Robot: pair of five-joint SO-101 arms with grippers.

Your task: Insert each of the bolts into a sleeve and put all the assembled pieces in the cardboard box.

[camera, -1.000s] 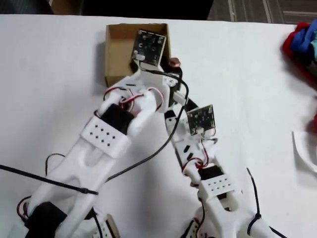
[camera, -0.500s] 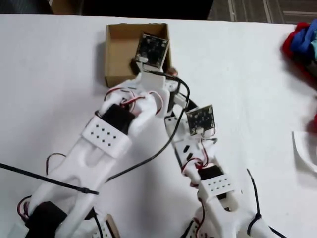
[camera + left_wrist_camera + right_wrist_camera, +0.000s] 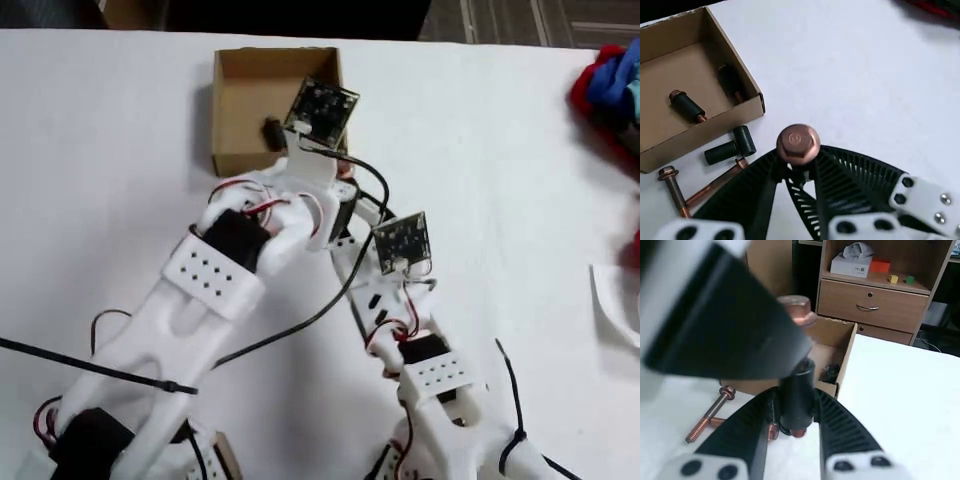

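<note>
**Third piece in hand, two pairs to go**

Already inside the open brown cardboard box [image 3: 700,134]: one copper bolt pushed through a dark sleeve [image 3: 687,105]. Probably also a second assembled piece [image 3: 730,81], though hard to make out in the shadow by the wall.

Clenched in the left gripper [image 3: 800,172], near a corner of the box and outside it: a copper flanged hex-head bolt [image 3: 797,144]. Clamped between the right gripper [image 3: 796,412] fingers: a black cylindrical sleeve [image 3: 796,382] on that same bolt. Threaded tip poking out of the sleeve's far end, but not fully seated yet.

Left for this piece: pushing the bolt fully in, letting go with one arm, carrying over the rim, dropping in.

Lying on the white table [image 3: 865,75] just beside the box wall: two bare dark sleeves [image 3: 720,152] and two loose copper bolts [image 3: 672,186], not yet paired.

By count, roughly half done.
</note>
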